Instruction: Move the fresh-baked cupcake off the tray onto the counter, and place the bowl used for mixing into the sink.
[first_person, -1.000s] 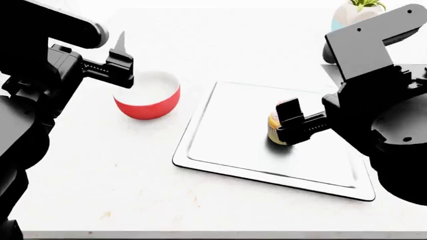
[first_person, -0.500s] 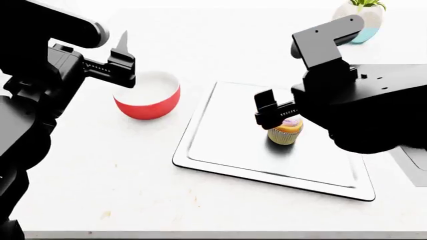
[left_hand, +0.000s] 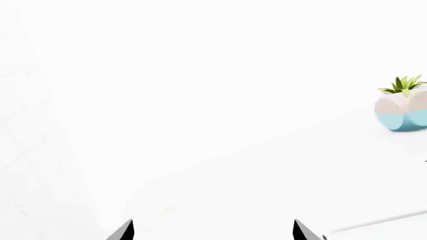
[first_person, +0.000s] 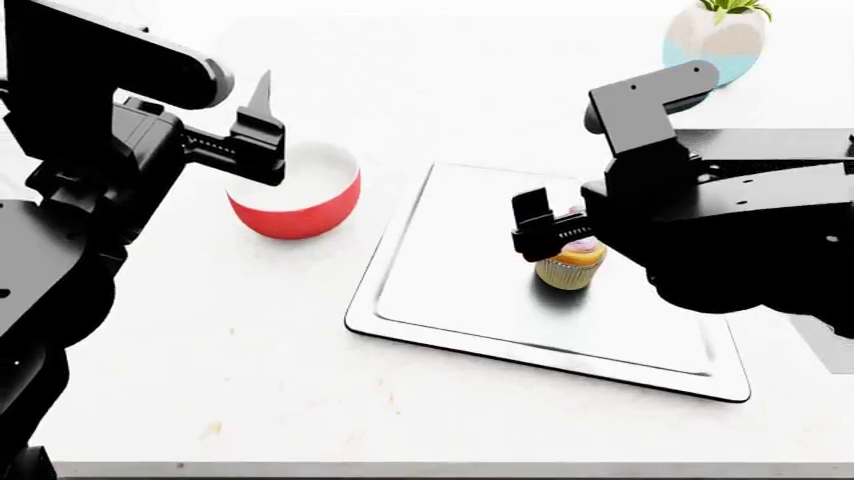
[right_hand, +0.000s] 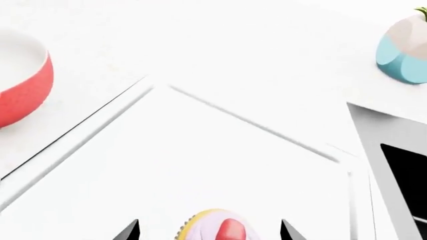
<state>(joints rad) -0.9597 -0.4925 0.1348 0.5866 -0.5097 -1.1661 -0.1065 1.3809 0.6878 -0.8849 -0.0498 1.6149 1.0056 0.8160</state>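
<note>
Cupcake (first_person: 571, 262) sits on tray (first_person: 441, 300) atop white counter (first_person: 200, 360); right gripper (first_person: 550, 224) hovers just above it, jaws spread wide either side, gripping nothing. Further back, left gripper (first_person: 256, 130) hangs over red bowl's (first_person: 296, 205) rim, tips apart, empty. Vase w/ plant (first_person: 717, 35) stands beyond.

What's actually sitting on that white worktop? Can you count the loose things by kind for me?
Small cupcakes with pink frosting and yellow wrapper: 1
Round bowls, red outside and white inside: 1
Flat silver metal baking trays: 1
Round white-and-teal vases with a green plant: 1
Total: 4
</note>
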